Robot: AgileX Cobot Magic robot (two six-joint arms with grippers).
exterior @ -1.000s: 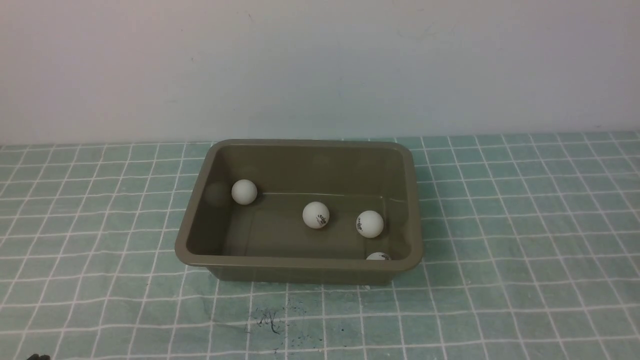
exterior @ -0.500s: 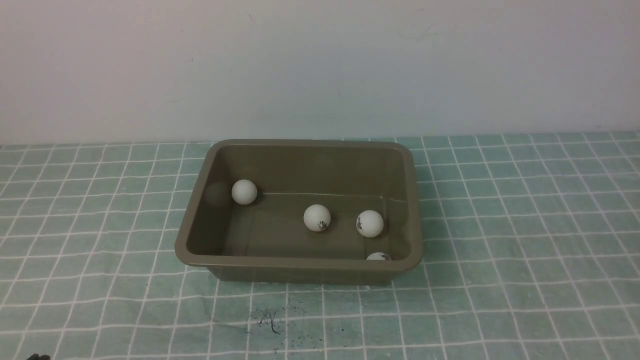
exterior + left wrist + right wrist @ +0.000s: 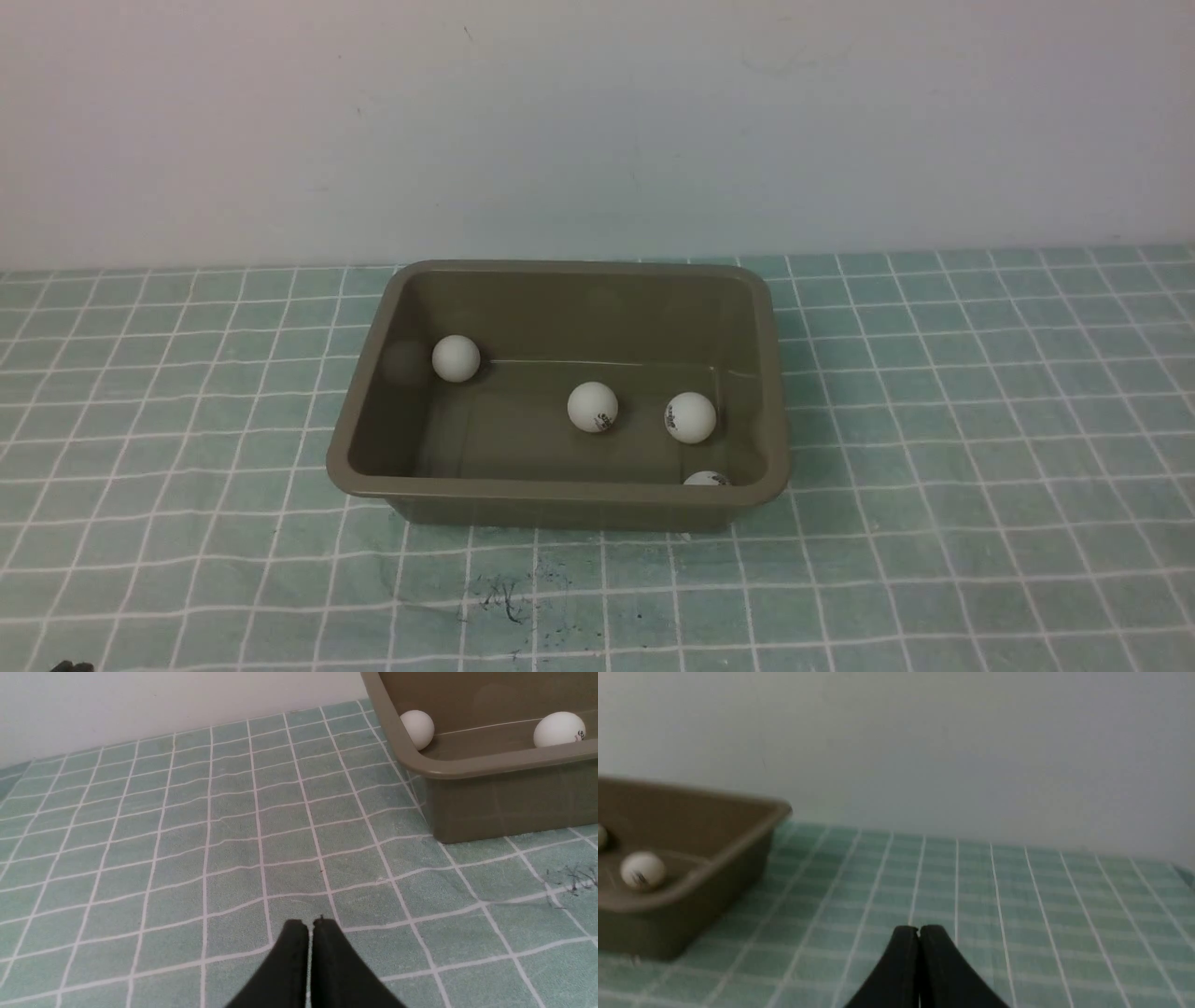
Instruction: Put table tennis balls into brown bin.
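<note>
The brown bin (image 3: 558,490) is sitting on a green checked cloth (image 3: 980,420) near the middle of the table, with a pale wall (image 3: 597,121) standing behind it. All four white balls are lying inside the bin. One ball (image 3: 456,358) is resting toward the far left corner, close against the left wall of the tub. A second ball (image 3: 592,407) is lying near the middle of the floor, showing a small dark print. A third ball (image 3: 690,417) is sitting just to the right of it, apart from it, also showing a print. The fourth ball (image 3: 707,479) is tucked against the near wall at the right end, and the rim is hiding most of it.

Neither arm is reaching over the bin. The left gripper (image 3: 310,926) is hanging low over the cloth to the left of the bin, well apart from it; its two black fingers are pressing together at the tips and are grasping nothing. The right gripper (image 3: 919,929) is hanging over the cloth to the right of the bin, also well clear of it, with its fingers clenched together on nothing.

On the cloth just in front of the bin, a small patch of dark scribbled marks (image 3: 499,597) is showing.
</note>
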